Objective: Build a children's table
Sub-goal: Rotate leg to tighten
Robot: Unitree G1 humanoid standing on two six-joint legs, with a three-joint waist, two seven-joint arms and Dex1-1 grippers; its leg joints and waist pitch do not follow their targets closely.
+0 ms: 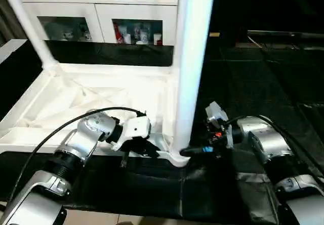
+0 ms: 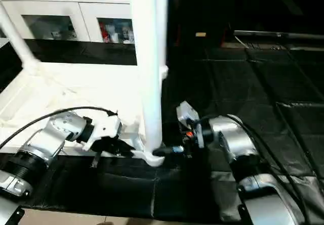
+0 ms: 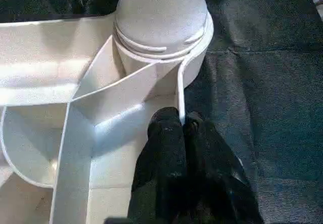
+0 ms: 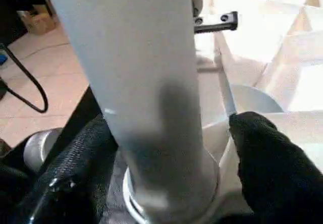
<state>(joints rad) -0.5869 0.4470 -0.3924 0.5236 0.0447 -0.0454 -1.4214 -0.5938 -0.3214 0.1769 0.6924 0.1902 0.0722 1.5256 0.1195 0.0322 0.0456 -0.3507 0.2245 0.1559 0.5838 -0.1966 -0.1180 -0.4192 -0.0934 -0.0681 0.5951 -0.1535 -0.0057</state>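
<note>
The white table top (image 1: 61, 96) lies upside down on the black mat, ribbed underside up. One tapered leg (image 1: 192, 58) stands upright in the near right corner socket (image 3: 161, 37), and a second leg (image 1: 28, 22) rises from the far left corner. My left gripper (image 3: 181, 123) is shut on the thin rim wall of the top, just beside that near socket. My right gripper (image 4: 166, 173) reaches in from the right at the base of the upright leg, a black finger (image 4: 267, 168) on each side of it, shut on the leg.
A white cabinet (image 1: 101, 12) with glass doors stands behind the table top. Black mat (image 1: 253, 83) covers the floor to the right and in front. A black cable (image 1: 76, 121) arcs over my left forearm.
</note>
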